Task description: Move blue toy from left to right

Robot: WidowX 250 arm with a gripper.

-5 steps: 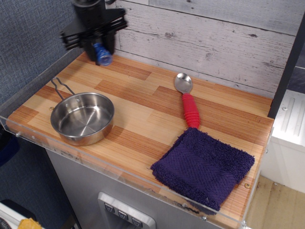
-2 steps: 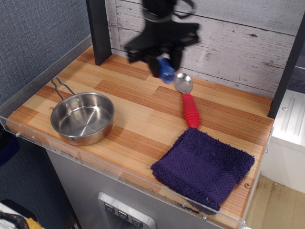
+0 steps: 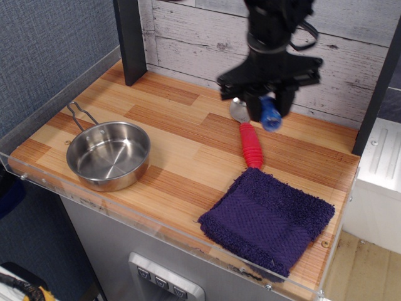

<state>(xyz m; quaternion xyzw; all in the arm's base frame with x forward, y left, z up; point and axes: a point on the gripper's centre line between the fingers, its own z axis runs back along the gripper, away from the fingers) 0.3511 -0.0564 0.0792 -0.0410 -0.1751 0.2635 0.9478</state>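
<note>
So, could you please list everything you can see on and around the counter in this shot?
blue toy: 1, blue with a pale band, held in the air above the spoon, right of centre
pan: 1, silvery metal with a wire handle, front left of the counter
spoon: 1, silvery bowl and red ribbed handle, centre right, its bowl partly hidden by the pincer
towel: 1, dark purple-blue, front right, touching the end of the spoon handle
counter: 1, striped wood with a clear edge guard
wall: 1, pale weathered planks, at the back
post: 2, black, upright at back left and back right
pincer: 1, black, closed on the blue toy, hanging from the arm at top centre right
</note>
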